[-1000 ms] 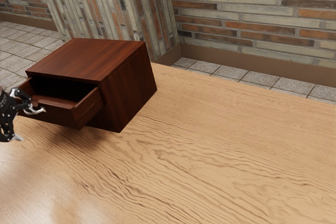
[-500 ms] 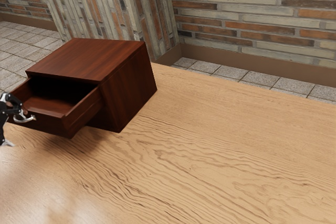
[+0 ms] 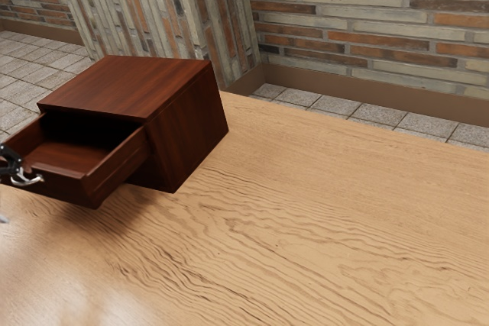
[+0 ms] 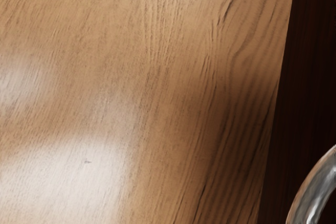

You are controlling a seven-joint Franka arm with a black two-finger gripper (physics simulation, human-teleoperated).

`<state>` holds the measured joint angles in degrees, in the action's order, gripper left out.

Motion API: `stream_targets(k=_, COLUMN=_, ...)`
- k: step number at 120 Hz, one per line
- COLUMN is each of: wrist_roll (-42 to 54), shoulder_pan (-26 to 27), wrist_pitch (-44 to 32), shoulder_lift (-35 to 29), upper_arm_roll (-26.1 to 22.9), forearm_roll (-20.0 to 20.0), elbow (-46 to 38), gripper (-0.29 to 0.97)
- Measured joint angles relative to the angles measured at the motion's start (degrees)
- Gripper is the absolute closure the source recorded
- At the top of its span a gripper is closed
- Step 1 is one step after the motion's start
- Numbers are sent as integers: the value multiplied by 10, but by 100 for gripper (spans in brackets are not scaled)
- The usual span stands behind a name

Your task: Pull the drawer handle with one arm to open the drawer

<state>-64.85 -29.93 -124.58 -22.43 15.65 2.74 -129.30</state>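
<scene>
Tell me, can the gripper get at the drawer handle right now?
Probably yes. The gripper sits right at the handle on the front of the pulled-out drawer, and nothing stands between them.

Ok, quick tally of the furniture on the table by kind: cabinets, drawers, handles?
Cabinet, dark red-brown wood: 1
Drawer, standing open: 1
Handle, silver metal, on the drawer front: 1
Total: 3
</scene>
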Motion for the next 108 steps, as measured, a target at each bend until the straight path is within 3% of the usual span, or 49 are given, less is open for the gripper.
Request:
stream_targets(k=80, wrist_roll=3, shoulder_pan=-5, wrist_pitch=8, shoulder_lift=-56, upper_arm_roll=-2, forearm_roll=-13, elbow=-5, gripper=6)
stream_targets(k=95, wrist_roll=4, shoulder_pan=-2, wrist_pitch=25, shoulder_lift=-60, upper_arm_roll=-6, forearm_roll=-15, elbow=35, gripper=3)
stream_targets(k=108, wrist_roll=4, shoulder_pan=2, wrist_pitch=70, shoulder_lift=-11, upper_arm_roll=-6, forearm_roll=-13, elbow=120, gripper=2)
